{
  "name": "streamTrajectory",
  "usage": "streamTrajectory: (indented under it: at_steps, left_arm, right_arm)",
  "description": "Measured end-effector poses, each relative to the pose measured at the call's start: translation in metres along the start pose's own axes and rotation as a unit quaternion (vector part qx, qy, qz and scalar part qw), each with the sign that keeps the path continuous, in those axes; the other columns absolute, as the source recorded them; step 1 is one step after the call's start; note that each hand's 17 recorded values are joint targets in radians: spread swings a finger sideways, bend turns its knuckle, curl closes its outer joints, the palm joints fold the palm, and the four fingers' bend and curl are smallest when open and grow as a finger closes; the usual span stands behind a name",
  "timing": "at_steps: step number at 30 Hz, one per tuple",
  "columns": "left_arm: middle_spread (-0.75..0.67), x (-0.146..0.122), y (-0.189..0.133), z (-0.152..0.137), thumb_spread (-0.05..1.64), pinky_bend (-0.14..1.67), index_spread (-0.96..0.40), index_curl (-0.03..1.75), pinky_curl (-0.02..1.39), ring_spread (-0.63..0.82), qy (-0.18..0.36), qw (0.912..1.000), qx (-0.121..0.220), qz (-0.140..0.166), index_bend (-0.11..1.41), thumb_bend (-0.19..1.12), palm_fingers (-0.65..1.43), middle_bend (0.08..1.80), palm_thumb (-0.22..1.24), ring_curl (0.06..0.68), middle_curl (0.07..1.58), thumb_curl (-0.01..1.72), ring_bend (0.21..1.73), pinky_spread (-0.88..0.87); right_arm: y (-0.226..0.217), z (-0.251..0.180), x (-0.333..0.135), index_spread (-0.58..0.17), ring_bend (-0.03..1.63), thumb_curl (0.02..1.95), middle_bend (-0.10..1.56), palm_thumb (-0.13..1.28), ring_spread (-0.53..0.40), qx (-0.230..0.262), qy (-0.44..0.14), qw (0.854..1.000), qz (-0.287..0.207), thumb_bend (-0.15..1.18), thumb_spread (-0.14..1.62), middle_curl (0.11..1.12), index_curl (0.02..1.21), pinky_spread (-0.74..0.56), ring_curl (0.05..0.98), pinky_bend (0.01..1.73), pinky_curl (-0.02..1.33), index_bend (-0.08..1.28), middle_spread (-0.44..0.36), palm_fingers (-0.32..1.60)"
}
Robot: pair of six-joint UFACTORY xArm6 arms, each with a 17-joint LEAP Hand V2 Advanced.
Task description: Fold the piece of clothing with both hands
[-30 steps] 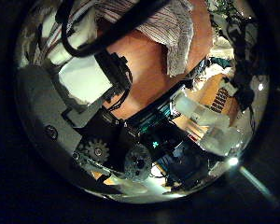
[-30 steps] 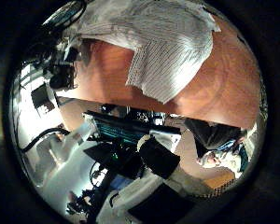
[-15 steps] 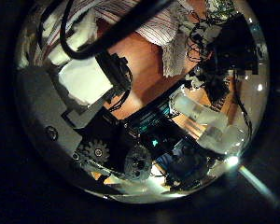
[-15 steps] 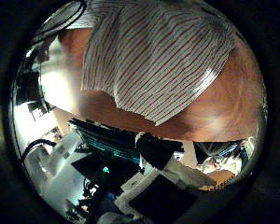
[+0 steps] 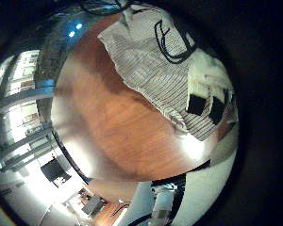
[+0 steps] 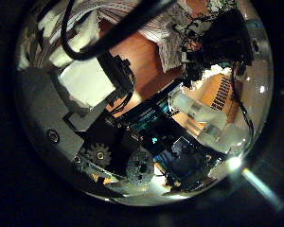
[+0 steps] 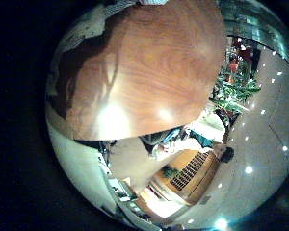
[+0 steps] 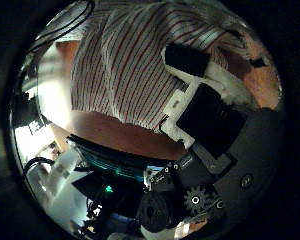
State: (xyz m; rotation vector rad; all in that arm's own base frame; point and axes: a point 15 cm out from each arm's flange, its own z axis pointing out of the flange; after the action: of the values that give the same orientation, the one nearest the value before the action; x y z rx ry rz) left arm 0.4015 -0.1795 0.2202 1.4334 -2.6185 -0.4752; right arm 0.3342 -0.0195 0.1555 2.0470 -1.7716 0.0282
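The wooden table [image 5: 113, 122] fills the left little finger side palm view, with the striped garment [image 5: 156, 61] spread flat near its far rim. A hand [image 5: 206, 99] rests on the cloth's corner, fingers extended rather than curled; which hand it is cannot be told.

From the left thumb side palm view, the left hand [image 6: 90, 80] hangs over the striped garment, its white fingers relaxed and holding nothing, with the garment's edge just beyond them and another hand at that edge.

Bare tabletop takes up most of the right little finger side palm view, with only a strip of striped cloth at the rim.

At the right thumb side palm view, the right hand [image 8: 200, 95] lies on the cloth, its fingers seemingly not yet pinching. The stripes run away from the palm; the garment's long axis cannot be judged.

The step looks like reaching for a grasp. Next, each hand would need to pinch an edge.
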Motion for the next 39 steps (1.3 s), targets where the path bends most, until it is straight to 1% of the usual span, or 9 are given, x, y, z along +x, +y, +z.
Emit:
streamTrajectory:
  at_steps: [5,11,16,23,29,32,34,35,39]
  left_arm:
    - [-0.65,-0.004,0.009,-0.011,1.02,1.16,-0.74,1.42,0.66,-0.46,-0.001,1.0,0.002,-0.001,0.26,-0.02,1.09,0.85,0.69,0.516,1.09,0.53,1.32,-0.6]
    - [-0.65,-0.004,0.027,-0.017,1.03,1.15,-0.74,1.43,0.66,-0.46,0.003,1.0,-0.006,0.004,0.25,-0.02,1.09,0.84,0.68,0.513,1.09,0.53,1.31,-0.6]
    - [-0.65,-0.001,0.055,-0.02,1.04,1.15,-0.74,1.44,0.66,-0.46,0.006,0.9995,-0.03,0.01,0.24,-0.02,1.09,0.85,0.67,0.512,1.09,0.53,1.3,-0.61]
    - [-0.65,0.007,0.097,-0.034,1.06,1.15,-0.73,1.45,0.65,-0.47,0.014,0.997,-0.075,0.01,0.22,-0.02,1.1,0.84,0.66,0.512,1.08,0.52,1.3,-0.61]
    - [-0.66,0.006,0.1,-0.06,1.07,1.14,-0.72,1.46,0.65,-0.47,0.014,0.9983,-0.056,0.007,0.21,-0.02,1.08,0.83,0.65,0.514,1.09,0.52,1.3,-0.61]
    - [-0.65,0.012,0.101,-0.063,1.08,1.07,-0.71,1.45,0.65,-0.48,0.021,0.9985,-0.05,0.009,0.19,-0.06,0.88,0.83,0.55,0.51,1.08,0.49,1.24,-0.62]
    - [-0.64,0.019,0.104,-0.053,1.09,0.96,-0.7,1.43,0.64,-0.48,0.03,0.9977,-0.059,0.014,0.21,-0.07,0.62,0.83,0.44,0.497,1.08,0.45,1.14,-0.61]
    - [-0.64,0.024,0.104,-0.046,1.1,0.92,-0.69,1.42,0.64,-0.48,0.036,0.9972,-0.063,0.017,0.22,-0.06,0.56,0.83,0.41,0.501,1.08,0.44,1.12,-0.59]
    - [-0.62,0.05,0.097,-0.02,1.11,0.77,-0.67,1.38,0.58,-0.47,0.074,0.9959,-0.044,0.027,0.26,-0.03,0.54,0.85,0.38,0.447,1.07,0.41,1.06,-0.58]
  right_arm:
    - [-0.004,-0.019,0.007,-0.407,1.23,0.49,1.04,0.93,-0.267,0.034,-0.003,0.999,0.006,0.03,1.02,0.82,0.62,-0.27,0.609,1.25,0.59,0.92,-0.261,1.21]
    - [0.015,-0.037,0.024,-0.344,1.31,0.56,1.16,0.98,-0.249,0.031,-0.008,0.999,0.012,0.02,1.03,0.87,0.73,-0.23,0.669,1.32,0.66,1.06,-0.208,1.12]
    - [0.044,-0.061,0.039,-0.312,1.34,0.59,1.21,0.98,-0.24,0.032,-0.012,0.999,0.02,-0.01,1.06,0.88,0.78,-0.21,0.7,1.33,0.71,1.09,-0.186,1.08]
    - [0.067,-0.111,0.046,-0.289,1.35,0.63,1.24,0.97,-0.233,0.076,-0.035,0.996,0.018,-0.01,1.07,0.87,0.81,-0.2,0.727,1.32,0.76,1.1,-0.164,1.07]
    - [0.075,-0.158,0.059,-0.279,1.35,0.66,1.26,0.97,-0.23,0.097,-0.039,0.994,0.016,-0.01,1.07,0.86,0.83,-0.19,0.74,1.3,0.8,1.09,-0.154,1.07]
    - [0.072,-0.156,0.059,-0.276,1.35,0.68,1.26,0.97,-0.23,0.091,-0.039,0.995,0.015,-0.01,1.07,0.86,0.84,-0.19,0.746,1.29,0.81,1.09,-0.151,1.07]
    - [0.071,-0.154,0.059,-0.275,1.35,0.68,1.26,0.97,-0.23,0.088,-0.04,0.995,0.015,-0.01,1.07,0.85,0.85,-0.19,0.75,1.29,0.82,1.08,-0.149,1.07]
    - [0.071,-0.154,0.059,-0.274,1.35,0.69,1.27,0.97,-0.23,0.087,-0.04,0.995,0.014,-0.01,1.07,0.85,0.85,-0.19,0.752,1.29,0.83,1.08,-0.148,1.07]
    - [0.069,-0.151,0.057,-0.273,1.34,0.7,1.27,0.97,-0.23,0.082,-0.04,0.996,0.013,-0.01,1.07,0.85,0.86,-0.2,0.759,1.27,0.85,1.08,-0.146,1.07]
